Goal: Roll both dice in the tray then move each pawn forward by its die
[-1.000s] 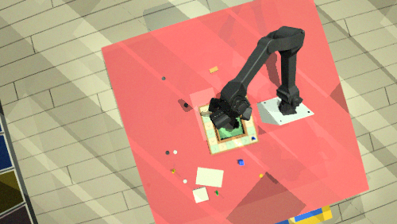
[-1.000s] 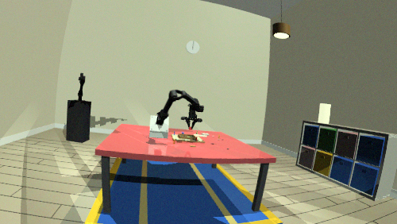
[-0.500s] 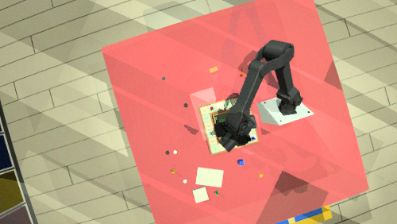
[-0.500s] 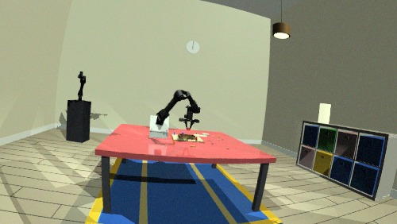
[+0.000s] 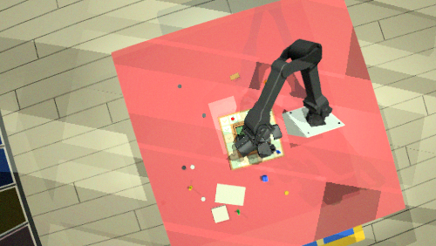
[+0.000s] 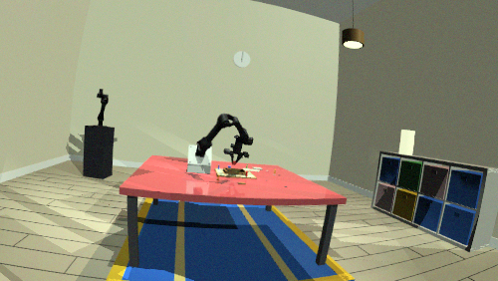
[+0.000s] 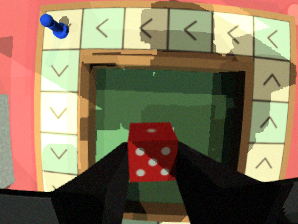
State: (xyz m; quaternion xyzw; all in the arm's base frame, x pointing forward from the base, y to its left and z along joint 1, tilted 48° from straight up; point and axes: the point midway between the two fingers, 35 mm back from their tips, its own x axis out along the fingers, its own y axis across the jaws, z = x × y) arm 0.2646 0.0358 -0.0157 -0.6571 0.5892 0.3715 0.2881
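Observation:
My gripper (image 7: 150,148) (image 5: 249,146) is shut on the red die (image 7: 152,152) and holds it above the green tray (image 7: 166,99) in the middle of the game board (image 7: 56,123) (image 5: 227,126). The die's near face shows several white pips. The blue pawn (image 7: 55,26) (image 5: 278,152) stands on a corner square of the arrow track. The red pawn (image 5: 232,118) stands on the board's far edge in the overhead view. The blue die (image 5: 264,178) lies on the red table (image 5: 174,131) beside the board. In the side view the arm (image 6: 234,149) hangs over the board.
Two white cards (image 5: 230,194) (image 5: 220,214) lie on the table below the board. Small pegs and balls are scattered around: grey (image 5: 180,85) (image 5: 203,115), white (image 5: 192,167), yellow (image 5: 286,192), green (image 5: 238,212). A small wooden block (image 5: 235,76) lies at the back. The arm's white base (image 5: 311,124) stands beside the board.

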